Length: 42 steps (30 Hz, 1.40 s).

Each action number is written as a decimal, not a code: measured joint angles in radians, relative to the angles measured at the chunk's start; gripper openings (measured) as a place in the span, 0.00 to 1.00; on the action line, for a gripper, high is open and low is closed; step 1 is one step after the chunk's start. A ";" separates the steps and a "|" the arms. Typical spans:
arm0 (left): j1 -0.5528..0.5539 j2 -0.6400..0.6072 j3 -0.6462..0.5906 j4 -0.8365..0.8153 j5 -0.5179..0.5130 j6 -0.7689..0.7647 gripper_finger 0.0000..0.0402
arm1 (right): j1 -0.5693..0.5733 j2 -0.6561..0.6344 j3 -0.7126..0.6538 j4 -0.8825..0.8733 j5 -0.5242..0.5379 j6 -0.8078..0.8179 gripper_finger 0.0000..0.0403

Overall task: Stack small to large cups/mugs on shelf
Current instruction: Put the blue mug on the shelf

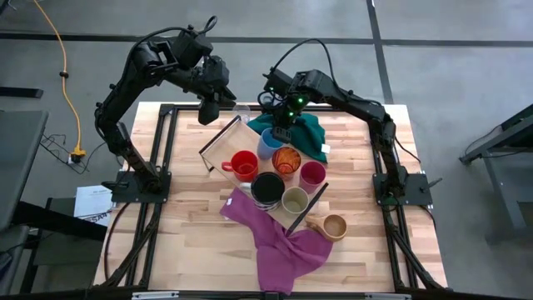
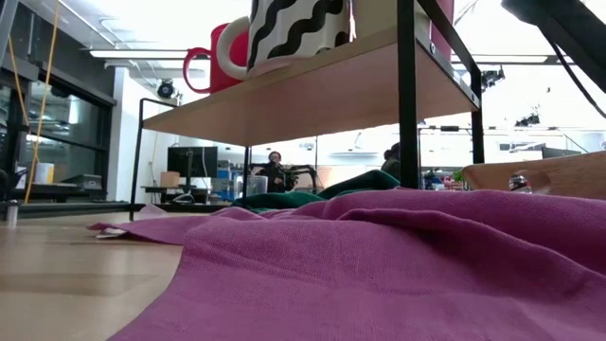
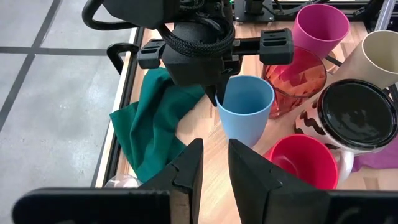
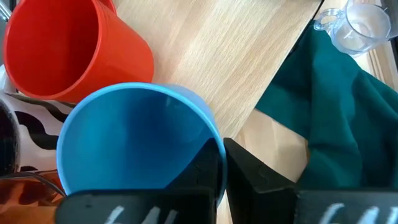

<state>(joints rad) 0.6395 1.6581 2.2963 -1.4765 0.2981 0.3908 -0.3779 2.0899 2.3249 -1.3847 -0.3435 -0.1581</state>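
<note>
The shelf (image 1: 218,142) lies slantwise across the table's middle. On it stand a red mug (image 1: 243,164), a blue cup (image 1: 268,146), an orange patterned cup (image 1: 286,158), a magenta cup (image 1: 312,173), a black mug (image 1: 266,187) and an olive-beige cup (image 1: 295,200). A tan cup (image 1: 335,226) sits on the table at the near right. A clear glass (image 1: 241,110) is on the table behind the shelf. My right gripper (image 1: 279,133) is shut on the blue cup (image 4: 137,143). My left gripper (image 1: 208,112) hovers open above the shelf's far left end, nothing between its fingers (image 3: 189,168). My right gripper pinches the blue cup's rim (image 4: 214,146) on the side facing the green cloth, one finger inside the cup and one outside (image 3: 217,93). The fingers slant down from the table's far right. The cup is upright; whether its base rests on the shelf I cannot tell.
A green cloth (image 1: 306,133) lies bunched at the far side, partly under the shelf. A purple cloth (image 1: 279,242) spreads from under the shelf toward the near edge. Black frame rails (image 1: 162,150) run along the table's sides. People (image 2: 275,170) sit in the room beyond.
</note>
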 joint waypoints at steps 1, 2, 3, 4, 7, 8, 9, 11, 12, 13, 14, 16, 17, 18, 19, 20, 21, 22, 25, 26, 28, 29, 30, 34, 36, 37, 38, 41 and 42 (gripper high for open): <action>0.000 0.000 0.000 0.000 0.000 0.000 0.16 | 0.000 0.000 0.000 -0.001 0.000 0.000 0.00; 0.000 0.000 0.000 0.000 0.000 0.000 0.16 | 0.000 0.000 0.000 -0.002 0.000 0.000 0.00; 0.000 0.000 0.000 0.000 0.000 0.000 0.16 | 0.000 0.000 0.000 -0.003 0.000 -0.001 0.00; 0.000 0.000 0.000 0.000 0.000 0.000 0.16 | 0.000 0.000 0.000 -0.003 0.000 -0.002 0.00; 0.000 0.000 0.000 0.000 0.000 0.000 0.16 | 0.000 0.000 0.000 -0.002 0.000 -0.005 0.01; 0.000 0.000 0.000 0.000 0.000 0.000 0.16 | 0.000 0.000 0.000 -0.002 0.000 -0.006 0.02; 0.000 0.000 0.000 0.000 0.000 0.000 0.16 | 0.000 0.000 0.000 -0.002 0.000 -0.007 0.03; 0.000 0.000 0.000 0.000 0.000 0.000 0.16 | 0.000 0.000 0.000 0.001 0.000 -0.008 0.04; 0.000 0.000 0.000 0.001 0.000 0.000 0.16 | 0.000 0.000 0.000 0.004 0.000 -0.009 0.05; 0.000 0.000 0.000 0.000 0.000 0.000 0.16 | 0.000 0.000 0.000 0.005 0.000 -0.011 0.06; 0.000 0.000 0.000 0.001 0.000 0.000 0.16 | 0.000 0.000 0.000 0.005 0.000 -0.012 0.06; 0.000 0.000 0.000 0.001 0.000 0.000 0.16 | 0.000 0.000 0.000 0.005 0.000 -0.017 0.07; 0.000 0.000 0.000 0.000 0.000 0.000 0.16 | 0.000 0.000 0.000 0.006 0.000 -0.018 0.07; 0.000 0.000 0.000 0.000 -0.001 0.000 0.16 | 0.000 0.000 0.000 0.008 0.000 -0.019 0.07; 0.000 0.000 0.000 0.000 0.000 0.000 0.16 | 0.000 0.000 0.000 0.009 -0.001 -0.019 0.07; 0.000 0.000 0.000 0.001 -0.001 0.000 0.16 | 0.000 0.000 0.000 0.009 -0.002 -0.019 0.07; 0.000 0.000 0.000 0.000 0.000 0.000 0.16 | 0.000 0.000 0.000 0.009 -0.004 -0.019 0.07; 0.000 0.000 0.000 0.001 0.000 0.000 0.16 | 0.000 0.000 0.000 0.010 -0.005 -0.022 0.07; 0.000 0.000 0.000 0.000 -0.001 0.000 0.16 | 0.000 0.000 0.000 0.013 -0.005 -0.023 0.07; 0.000 0.000 0.000 0.001 -0.001 0.001 0.16 | 0.000 0.000 0.000 0.012 -0.006 -0.023 0.07; 0.000 0.000 0.000 0.001 -0.001 0.001 0.16 | 0.000 0.000 0.000 0.013 -0.007 -0.023 0.07; 0.000 0.000 0.000 0.001 -0.001 0.001 0.16 | 0.000 0.000 0.000 0.013 -0.009 -0.025 0.07; 0.000 0.000 0.000 0.001 -0.001 0.001 0.16 | 0.000 0.000 0.000 0.013 -0.010 -0.026 0.07; 0.000 0.000 0.000 0.000 -0.001 0.001 0.16 | 0.000 0.000 0.000 0.013 -0.026 -0.030 0.08; 0.000 0.000 0.000 0.000 -0.001 0.001 0.16 | 0.000 0.000 0.000 0.014 -0.027 -0.031 0.10; 0.000 0.000 0.000 0.000 -0.001 0.001 0.16 | 0.000 0.000 0.000 0.015 -0.027 -0.031 0.11; 0.000 0.000 0.000 0.000 -0.001 0.001 0.16 | 0.000 0.000 0.000 0.020 -0.027 -0.031 0.12; 0.000 0.000 0.000 0.000 -0.001 0.000 0.16 | 0.001 0.000 0.000 0.027 -0.027 -0.031 0.15; 0.000 0.000 0.000 0.000 -0.001 0.000 0.16 | 0.001 0.000 0.000 0.030 -0.027 -0.032 0.16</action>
<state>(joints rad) 0.6395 1.6581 2.2963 -1.4761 0.2974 0.3912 -0.3771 2.0895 2.3249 -1.3545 -0.3710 -0.1904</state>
